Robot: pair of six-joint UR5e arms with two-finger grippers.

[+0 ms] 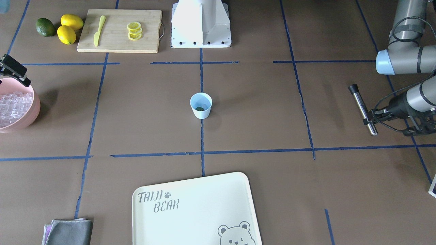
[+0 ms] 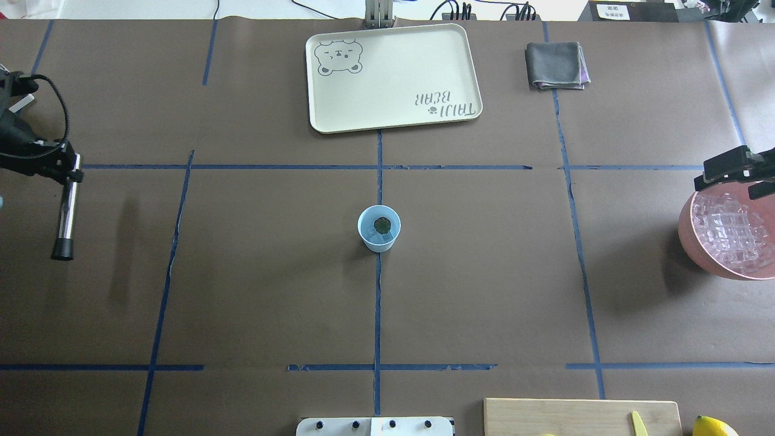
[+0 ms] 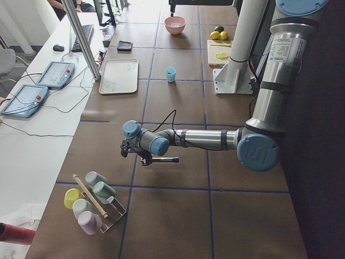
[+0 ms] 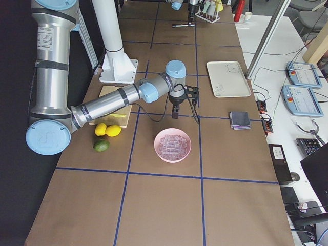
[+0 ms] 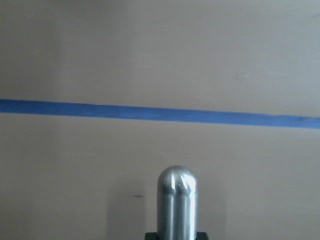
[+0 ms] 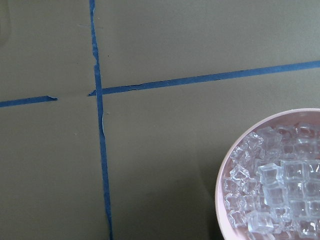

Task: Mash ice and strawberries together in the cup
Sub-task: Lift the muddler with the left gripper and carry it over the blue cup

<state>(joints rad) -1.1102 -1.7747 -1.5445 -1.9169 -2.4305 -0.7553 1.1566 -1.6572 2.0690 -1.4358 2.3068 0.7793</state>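
Slick, hard and light by the look, the ice (image 2: 729, 233) heaped in the pink bowl (image 2: 690, 249) at the right edge wants pinching across a cube's flat faces by the right gripper (image 2: 735, 175), jaws apart above the rim, while the left gripper (image 2: 69, 174), clamped on the muddler (image 2: 66, 209), hangs far left of the central cup (image 2: 379, 228).

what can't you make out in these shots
Cup contents: dark blob, too small in both table views to name.
Right gripper: cut off by the overhead and front views' edges; open, though, in the right view.
Bowl: partly cut off by the same edges.
Left wrist view: only the muddler tip shows.
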